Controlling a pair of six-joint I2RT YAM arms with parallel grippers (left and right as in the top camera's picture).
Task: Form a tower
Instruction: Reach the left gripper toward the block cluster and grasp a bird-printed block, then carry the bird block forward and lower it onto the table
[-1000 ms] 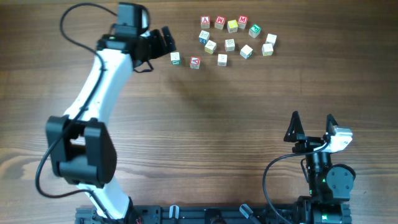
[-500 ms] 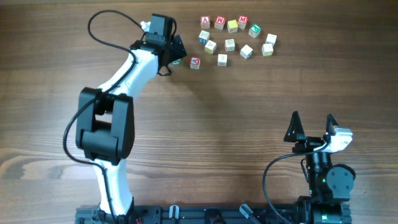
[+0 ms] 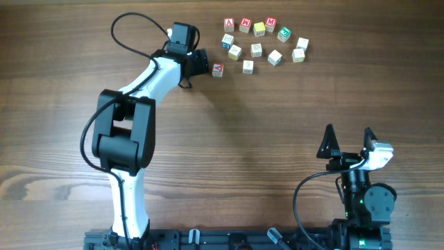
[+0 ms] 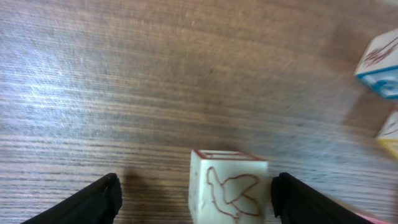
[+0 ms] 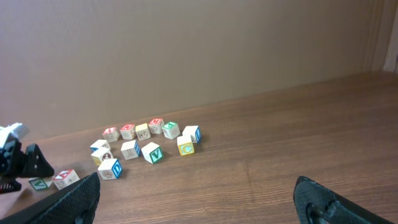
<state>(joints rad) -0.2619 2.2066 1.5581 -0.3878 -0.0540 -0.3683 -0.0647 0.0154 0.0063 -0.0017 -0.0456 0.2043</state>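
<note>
Cubes point(image 3: 256, 49) overhead: loose, wooden, lettered, all lying single; left gripper point(image 3: 202, 62) at their left end, right gripper point(image 3: 348, 132) spread wide. Left wrist: jaws apart, pale sharp-edged cube point(image 4: 229, 186) with reddish outline drawing between them, just beside one finger. Right wrist: cubes flat on woodgrain table point(image 5: 280, 155).

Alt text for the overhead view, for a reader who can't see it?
The left gripper reaches across a wooden table to the edge of a loose cluster of letter cubes, beside a red-printed cube. No cubes are stacked. The right gripper rests open near the base.
</note>
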